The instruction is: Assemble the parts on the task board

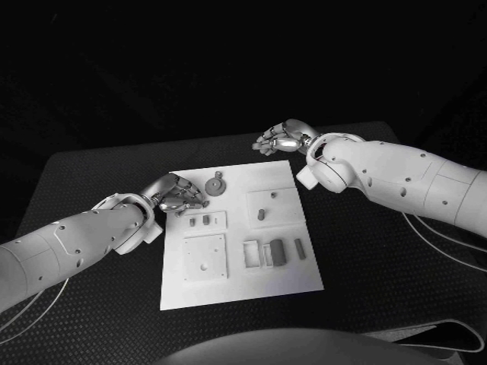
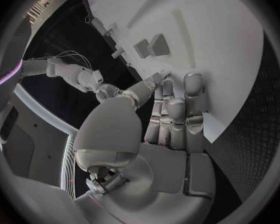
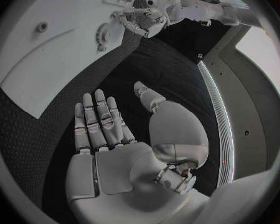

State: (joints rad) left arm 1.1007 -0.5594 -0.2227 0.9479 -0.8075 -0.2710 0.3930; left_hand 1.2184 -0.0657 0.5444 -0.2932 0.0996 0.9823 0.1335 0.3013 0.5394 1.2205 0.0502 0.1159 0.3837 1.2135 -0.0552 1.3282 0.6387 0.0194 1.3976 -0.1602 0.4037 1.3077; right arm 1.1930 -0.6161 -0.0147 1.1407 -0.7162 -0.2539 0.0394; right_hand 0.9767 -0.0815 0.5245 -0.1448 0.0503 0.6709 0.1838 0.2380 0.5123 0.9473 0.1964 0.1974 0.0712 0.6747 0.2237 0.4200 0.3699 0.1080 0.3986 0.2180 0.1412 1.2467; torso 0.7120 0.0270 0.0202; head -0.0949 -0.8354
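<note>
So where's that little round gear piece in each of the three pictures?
Head view: the gear lies on the board's far end, beside the left hand.
Left wrist view: I cannot pick it out.
Right wrist view: gear at the board's edge, by the left hand.
Shared landmark: the white board.

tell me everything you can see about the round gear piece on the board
The gear is a small grey toothed disc with a short stub at one side. It lies flat near the far left corner of the white task board, just beside the left hand, whose fingers look close but not clearly touching it.
</note>
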